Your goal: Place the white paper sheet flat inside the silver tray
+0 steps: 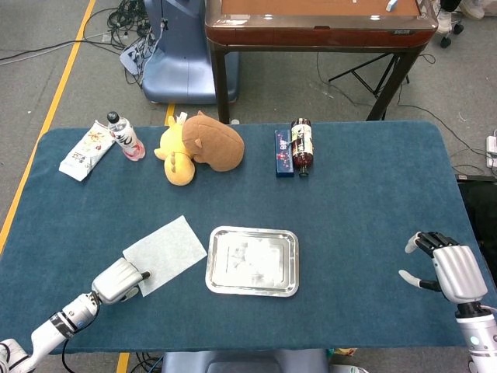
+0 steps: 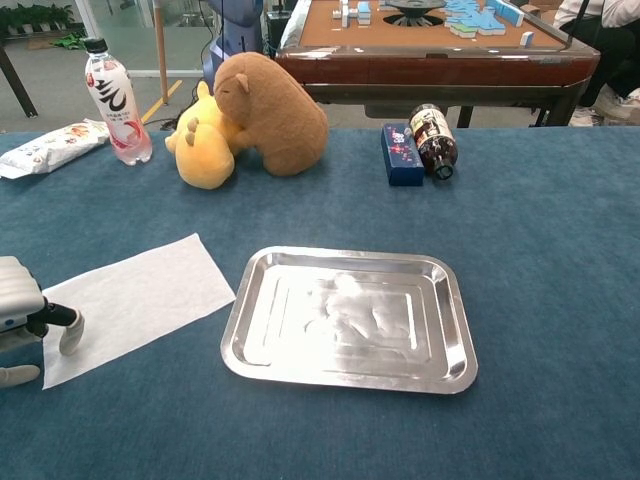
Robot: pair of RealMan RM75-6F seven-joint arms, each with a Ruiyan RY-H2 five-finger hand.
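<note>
Currently the white paper sheet [image 1: 165,253] [image 2: 135,300] lies flat on the blue tabletop [image 1: 357,202], just left of the silver tray [image 1: 252,262] [image 2: 350,318], outside it. At its near corner the left hand [image 1: 119,281] [image 2: 25,320] has a fingertip down on the paper's edge; whether it pinches the sheet cannot be told. Well apart, the right hand [image 1: 446,268] hovers with fingers spread, holding nothing.

A grey floor [image 1: 70,47] with a yellow line [image 1: 46,116] surrounds the blue-covered table [image 1: 373,179]; a brown mahjong table [image 1: 318,27] stands behind.
</note>
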